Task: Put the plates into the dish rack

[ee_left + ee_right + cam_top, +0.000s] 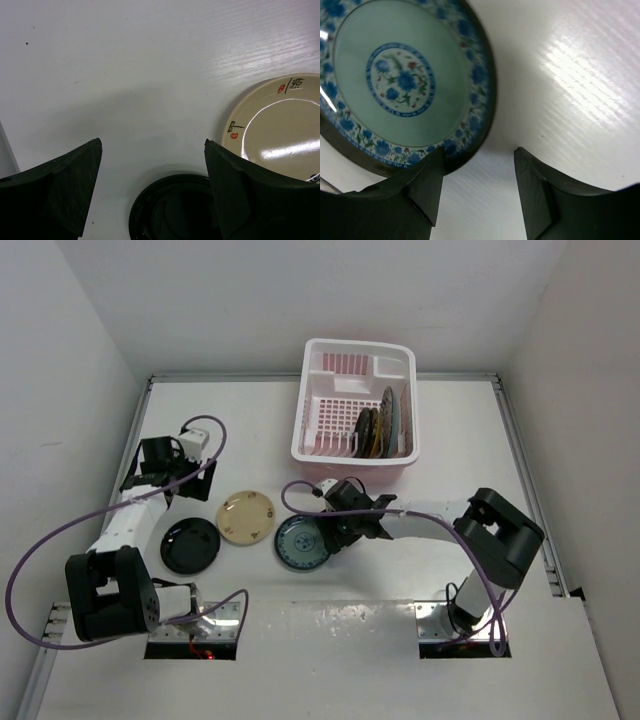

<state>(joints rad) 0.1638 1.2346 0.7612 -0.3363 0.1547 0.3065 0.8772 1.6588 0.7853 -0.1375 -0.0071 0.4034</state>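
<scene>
Three plates lie flat in row on table (450, 440): black plate (190, 544), cream plate (246, 517), blue-green plate (303, 541). Standing plates (376, 428) on edge in dish rack (358, 343), far side. Right gripper (479, 155) spread apart at blue-green plate's rim, holding nothing. Left gripper (152, 142) spread apart above bare table beyond black plate.

A robotics lab cell, not a kitchen: a bare white table (450, 440) boxed in by plain white walls (300, 290), two robot arms (430, 512) bolted at its near edge (purple cables (283, 496) looping free).
</scene>
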